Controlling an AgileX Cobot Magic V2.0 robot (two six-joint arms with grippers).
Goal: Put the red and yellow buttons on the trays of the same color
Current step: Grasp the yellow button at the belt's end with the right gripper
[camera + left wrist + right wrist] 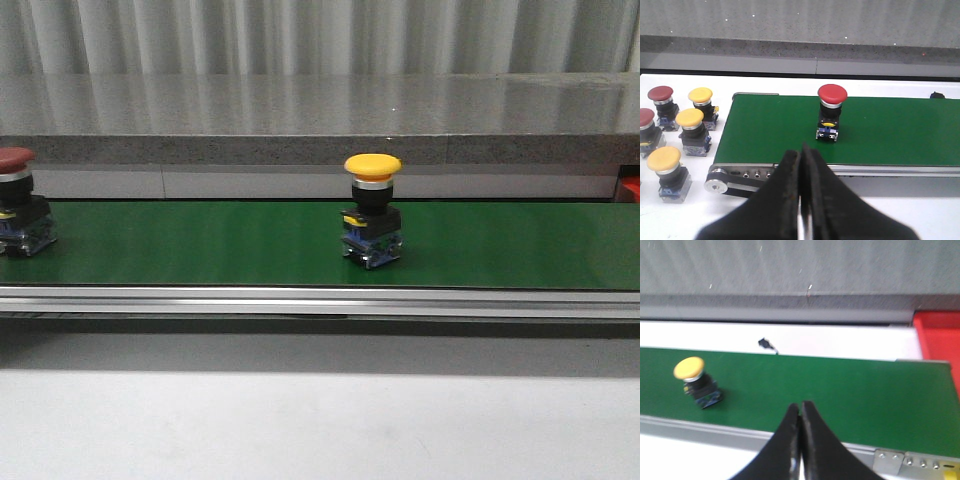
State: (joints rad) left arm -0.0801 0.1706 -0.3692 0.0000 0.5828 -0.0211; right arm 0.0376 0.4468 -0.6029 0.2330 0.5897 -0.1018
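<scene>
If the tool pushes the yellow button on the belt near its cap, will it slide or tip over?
Probably tip: the yellow button stands tall on a small base, with its wide cap on top. It looks rigid, so a low push may slide it along the smooth green belt.

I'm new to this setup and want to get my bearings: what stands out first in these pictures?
The green conveyor belt runs across the scene with a yellow button upright near its middle and a red button at its left edge. Off the belt's left end, a cluster of spare buttons waits on the white table. Both the left hand and the right hand are shut and empty, and a red tray sits by the belt's right end.
</scene>
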